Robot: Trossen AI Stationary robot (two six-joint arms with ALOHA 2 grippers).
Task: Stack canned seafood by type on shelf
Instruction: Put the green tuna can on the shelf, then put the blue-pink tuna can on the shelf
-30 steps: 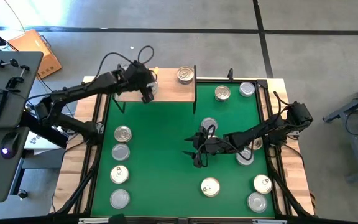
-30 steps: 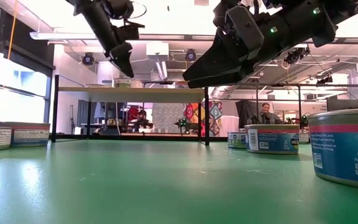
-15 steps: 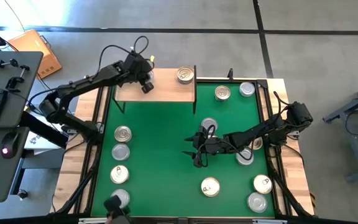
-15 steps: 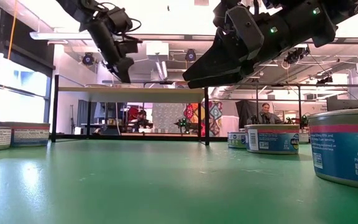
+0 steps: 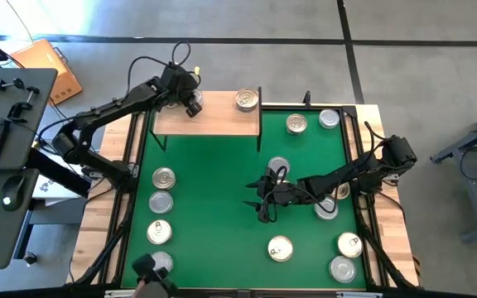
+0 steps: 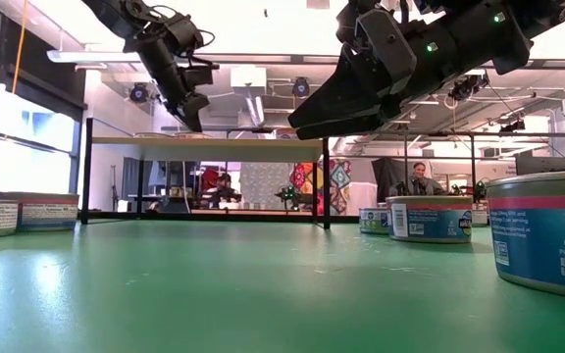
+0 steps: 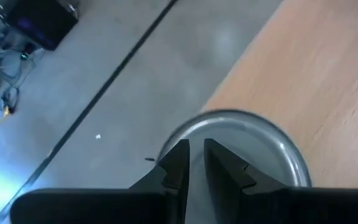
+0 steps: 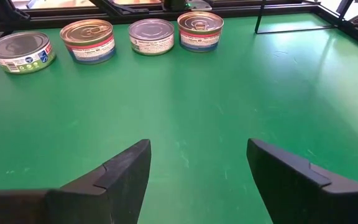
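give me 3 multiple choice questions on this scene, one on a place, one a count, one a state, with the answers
1. Where is the left claw?
A) above the shelf, at its left end
B) down by the table's front edge
C) beside the right arm

2. How many cans line up ahead in the right wrist view?
A) two
B) four
C) six

3. What state is the right claw in?
A) shut on a can
B) shut, empty
C) open, empty

Answers:
1 A, the high view shows it over the shelf's left end.
2 B, four stand in one row on the mat.
3 C, its fingers stand wide apart with only mat between them.
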